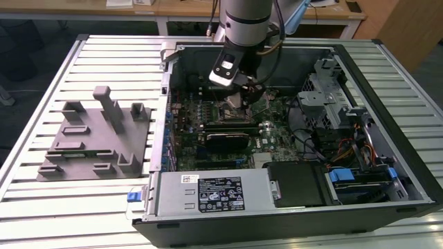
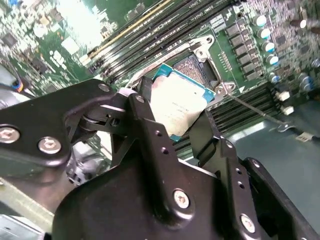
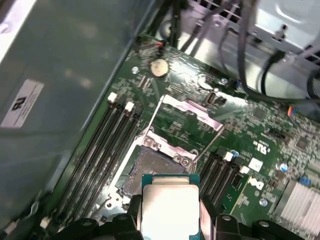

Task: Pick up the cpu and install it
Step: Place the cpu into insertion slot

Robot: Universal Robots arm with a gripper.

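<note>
At the exterior view's left, well apart from the fingers, a grey fixture plate lies on the slatted table. Further right, the gripper reaches down into the open computer case, and its own body hides its fingertips there. In both wrist views the black fingers are narrowed onto the cpu, clamping two opposite edges. Just beyond the fingertips lies the open socket, partly covered by the chip, with its load plate swung back. Whether the chip touches the socket cannot be told.
</note>
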